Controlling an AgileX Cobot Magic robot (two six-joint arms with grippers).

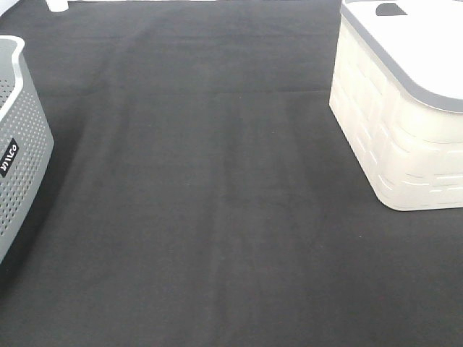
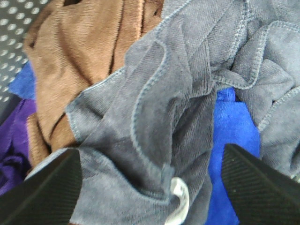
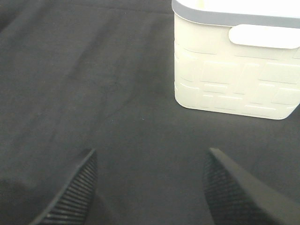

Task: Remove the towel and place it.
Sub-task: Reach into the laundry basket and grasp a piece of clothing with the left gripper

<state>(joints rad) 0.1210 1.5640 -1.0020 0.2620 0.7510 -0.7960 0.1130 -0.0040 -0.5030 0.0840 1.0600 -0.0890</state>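
The towel (image 2: pixel 159 117), grey-purple with a stitched hem and a small white tag (image 2: pixel 180 199), lies crumpled on top of a pile of cloths in the left wrist view. My left gripper (image 2: pixel 152 187) hangs open just above it, one finger on each side of the folds, nothing held. In the right wrist view my right gripper (image 3: pixel 150 187) is open over bare black cloth, empty. Neither gripper shows in the exterior high view, and the towel is hidden there.
A brown cloth (image 2: pixel 79 51), a blue cloth (image 2: pixel 234 131) and a purple cloth (image 2: pixel 14 136) lie around the towel. A grey perforated basket (image 1: pixel 18 137) stands at the left edge of the black table cover (image 1: pixel 217 202). A cream bin (image 1: pixel 405 108) stands at the right, also cream bin (image 3: pixel 234 61).
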